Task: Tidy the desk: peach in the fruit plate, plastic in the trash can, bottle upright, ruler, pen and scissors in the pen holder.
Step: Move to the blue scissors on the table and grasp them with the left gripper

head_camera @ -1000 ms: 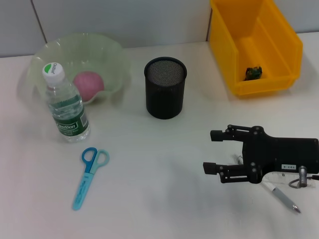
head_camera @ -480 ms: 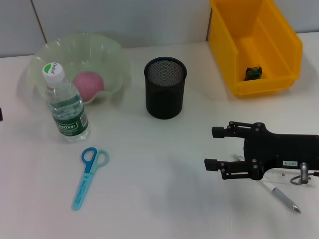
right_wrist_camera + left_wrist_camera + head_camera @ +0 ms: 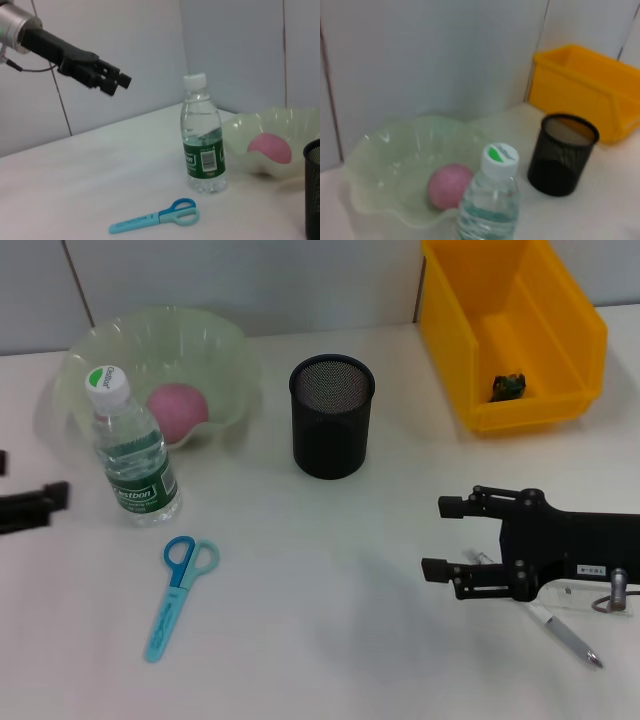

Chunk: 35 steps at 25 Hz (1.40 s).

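- The pen point(image 3: 566, 636) lies flat on the table point(image 3: 330, 640) at the lower right of the head view, and a clear ruler point(image 3: 565, 594) lies just beside it, partly under the right arm.
- The right gripper point(image 3: 445, 538) is low over them, its fingers point(image 3: 450, 506) spread apart and holding nothing.
- The black mesh pen holder point(image 3: 332, 416) stands in the upper middle.
- The blue scissors point(image 3: 178, 583) lie at the lower left.
- The bottle point(image 3: 130, 451) stands upright at the left, beside the green fruit plate point(image 3: 215, 345), which holds the pink peach point(image 3: 178, 407).
- The yellow trash can point(image 3: 505, 330) is at the upper right with a small dark item point(image 3: 508, 386) inside.
- The left gripper point(image 3: 30, 505) shows at the left edge; it is open.
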Tool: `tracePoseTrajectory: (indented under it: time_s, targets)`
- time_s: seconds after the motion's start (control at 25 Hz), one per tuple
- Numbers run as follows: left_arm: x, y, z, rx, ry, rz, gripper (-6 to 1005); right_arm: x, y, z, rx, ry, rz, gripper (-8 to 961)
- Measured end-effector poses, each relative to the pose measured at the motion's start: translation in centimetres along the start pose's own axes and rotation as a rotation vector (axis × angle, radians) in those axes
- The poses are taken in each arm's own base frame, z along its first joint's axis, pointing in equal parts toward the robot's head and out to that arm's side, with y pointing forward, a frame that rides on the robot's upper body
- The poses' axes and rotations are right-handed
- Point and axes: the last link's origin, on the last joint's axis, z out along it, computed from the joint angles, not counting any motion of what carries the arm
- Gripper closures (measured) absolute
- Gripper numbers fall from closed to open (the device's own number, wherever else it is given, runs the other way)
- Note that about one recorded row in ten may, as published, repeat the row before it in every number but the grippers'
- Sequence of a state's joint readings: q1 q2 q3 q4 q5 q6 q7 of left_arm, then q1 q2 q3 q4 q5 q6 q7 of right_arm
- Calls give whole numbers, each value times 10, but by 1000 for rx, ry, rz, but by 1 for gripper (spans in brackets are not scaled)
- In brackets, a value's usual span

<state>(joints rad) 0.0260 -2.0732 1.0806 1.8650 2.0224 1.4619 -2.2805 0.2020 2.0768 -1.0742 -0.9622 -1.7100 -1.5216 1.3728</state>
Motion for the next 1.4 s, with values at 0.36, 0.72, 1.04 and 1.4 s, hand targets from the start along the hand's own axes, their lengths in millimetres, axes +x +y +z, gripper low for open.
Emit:
tracePoseTrajectory:
  time_s: [0.36,0.72,1.04,1.4]
  targets:
    - [15,49,44,-7,-168,16,218,2,0,-5,19,0,1,134]
    - [21,64,64,39,-250,-66,221,3,1,-8,32,-4,-17,135]
    - [11,71,84,27,-321,-67,223,2,1,-9,35,-4,-33,135]
    - [-1,75,96,21,-354,-60,225,1,1,-9,35,-7,-38,135]
